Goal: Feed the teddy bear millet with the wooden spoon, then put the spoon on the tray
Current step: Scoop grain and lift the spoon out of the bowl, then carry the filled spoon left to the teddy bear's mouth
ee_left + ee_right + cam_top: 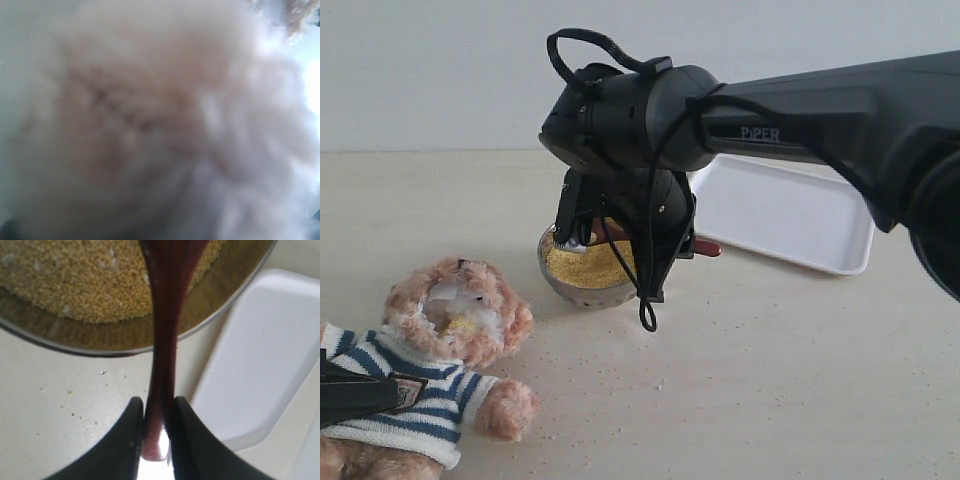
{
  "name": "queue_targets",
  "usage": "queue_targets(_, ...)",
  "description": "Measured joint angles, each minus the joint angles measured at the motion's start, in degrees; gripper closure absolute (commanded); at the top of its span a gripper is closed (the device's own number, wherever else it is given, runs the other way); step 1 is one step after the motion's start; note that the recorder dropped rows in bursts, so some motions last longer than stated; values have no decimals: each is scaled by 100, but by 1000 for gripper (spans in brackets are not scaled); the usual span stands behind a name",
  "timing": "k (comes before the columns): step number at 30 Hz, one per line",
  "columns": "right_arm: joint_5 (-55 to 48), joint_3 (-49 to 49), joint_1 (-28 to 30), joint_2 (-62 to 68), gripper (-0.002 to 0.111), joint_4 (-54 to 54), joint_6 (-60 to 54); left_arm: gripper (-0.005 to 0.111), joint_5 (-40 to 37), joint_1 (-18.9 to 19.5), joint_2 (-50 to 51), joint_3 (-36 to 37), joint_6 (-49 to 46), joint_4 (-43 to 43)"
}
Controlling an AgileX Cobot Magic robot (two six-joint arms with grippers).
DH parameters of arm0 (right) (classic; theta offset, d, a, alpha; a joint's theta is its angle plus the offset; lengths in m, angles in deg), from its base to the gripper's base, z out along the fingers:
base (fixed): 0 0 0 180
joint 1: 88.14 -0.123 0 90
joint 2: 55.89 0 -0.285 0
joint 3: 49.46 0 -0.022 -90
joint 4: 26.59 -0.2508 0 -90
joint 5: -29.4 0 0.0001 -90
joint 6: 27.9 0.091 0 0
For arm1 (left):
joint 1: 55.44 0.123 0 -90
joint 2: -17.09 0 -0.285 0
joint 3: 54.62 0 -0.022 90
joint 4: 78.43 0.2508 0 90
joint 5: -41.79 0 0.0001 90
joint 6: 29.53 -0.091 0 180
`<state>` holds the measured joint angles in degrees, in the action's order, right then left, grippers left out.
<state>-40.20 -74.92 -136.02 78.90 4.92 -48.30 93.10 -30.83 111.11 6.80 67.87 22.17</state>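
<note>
The teddy bear (pixel 450 330) lies at the front left in its striped sweater, with yellow specks on its pale muzzle. Blurred bear fur (pixel 150 120) fills the left wrist view. My left gripper (pixel 350 395) is a dark wedge against the bear's sweater, and its jaws are hidden. My right gripper (pixel 156 402) is shut on the handle of the wooden spoon (pixel 165 315), which reaches over the rim of the silver bowl (pixel 220 315) onto the millet (pixel 75 280). The white tray (pixel 265 365) lies right beside the bowl.
In the exterior view the right arm (pixel 800 120) reaches from the right across the tray (pixel 790 215) to the bowl (pixel 588 275). Millet specks are scattered on the beige table (pixel 740 380). A pale wall stands behind.
</note>
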Motion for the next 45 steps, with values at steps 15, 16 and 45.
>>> queue_targets(15,-11,0,94,-21,109,-279,210,101,0,0,0,0,0,0)
queue_targets(16,-11,0,102,-43,109,-294,223,101,0,0,0,0,0,0)
queue_targets(45,-11,0,-836,-903,109,-1546,726,101,0,0,0,0,0,0)
